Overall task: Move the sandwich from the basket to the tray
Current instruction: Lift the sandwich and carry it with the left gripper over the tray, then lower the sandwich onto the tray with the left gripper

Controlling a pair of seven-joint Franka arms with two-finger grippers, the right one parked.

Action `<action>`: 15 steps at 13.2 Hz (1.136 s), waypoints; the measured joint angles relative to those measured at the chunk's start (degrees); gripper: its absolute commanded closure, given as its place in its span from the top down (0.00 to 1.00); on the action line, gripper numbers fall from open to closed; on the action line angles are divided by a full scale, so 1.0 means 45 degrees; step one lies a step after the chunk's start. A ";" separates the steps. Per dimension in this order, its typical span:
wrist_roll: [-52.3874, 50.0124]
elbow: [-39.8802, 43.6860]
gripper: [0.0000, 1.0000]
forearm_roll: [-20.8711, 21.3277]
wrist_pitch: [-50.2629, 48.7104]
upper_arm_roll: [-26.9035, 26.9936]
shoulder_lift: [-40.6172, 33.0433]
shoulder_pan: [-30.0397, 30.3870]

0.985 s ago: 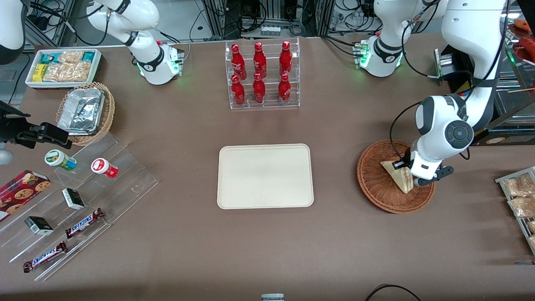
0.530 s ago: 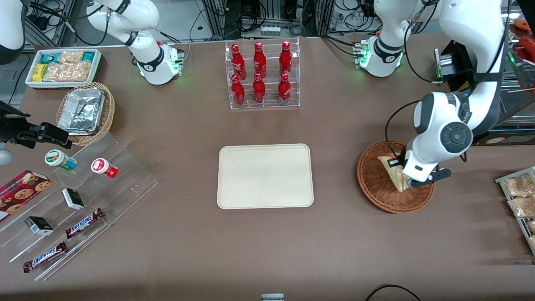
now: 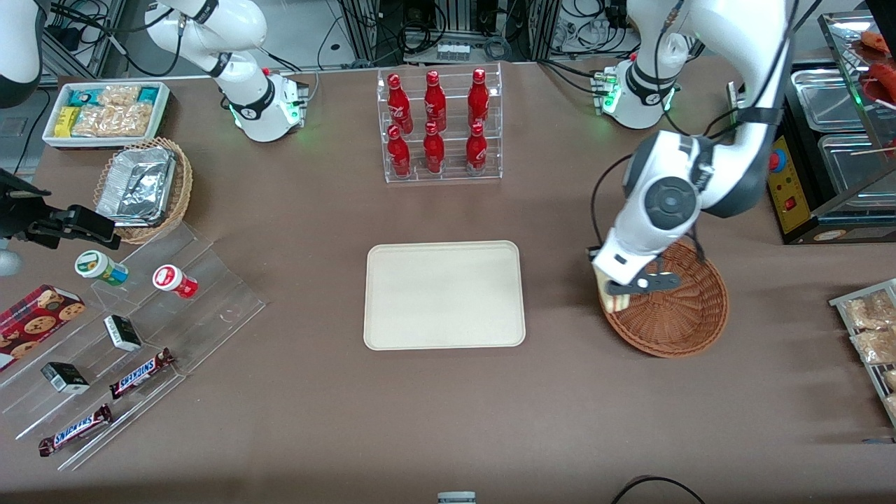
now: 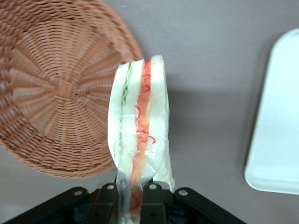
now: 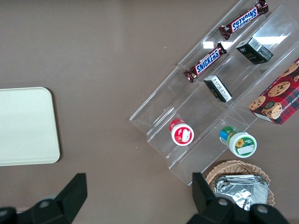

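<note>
Brown bench: gripper (image 4: 130, 189), clamped on the striped triangular sandwich (image 4: 140, 140), above the reddish wicker basket's (image 3: 682, 318) rim; carry level to the centre-frame cream rectangular tray (image 3: 444, 295).

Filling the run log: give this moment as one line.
gripper: shut on sandwich | sandwich: lifted over basket rim, tray-side | tray: bare | phase: carrying
</note>
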 measured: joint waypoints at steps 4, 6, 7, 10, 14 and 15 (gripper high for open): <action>-0.0005 0.0817 0.00 0.0005 0.0017 -0.0039 0.0781 -0.1405; -0.0253 0.1296 0.00 0.0005 0.0019 -0.0053 0.1183 -0.2070; -0.0419 0.1603 0.00 0.0004 0.0020 -0.0059 0.1415 -0.2363; -0.1196 0.3005 0.00 0.0002 0.0025 -0.0064 0.2557 -0.3207; -0.1829 0.4976 0.00 0.0002 0.0035 -0.0066 0.4456 -0.3742; -0.1829 0.5327 0.00 0.0002 0.0036 -0.0065 0.4782 -0.3762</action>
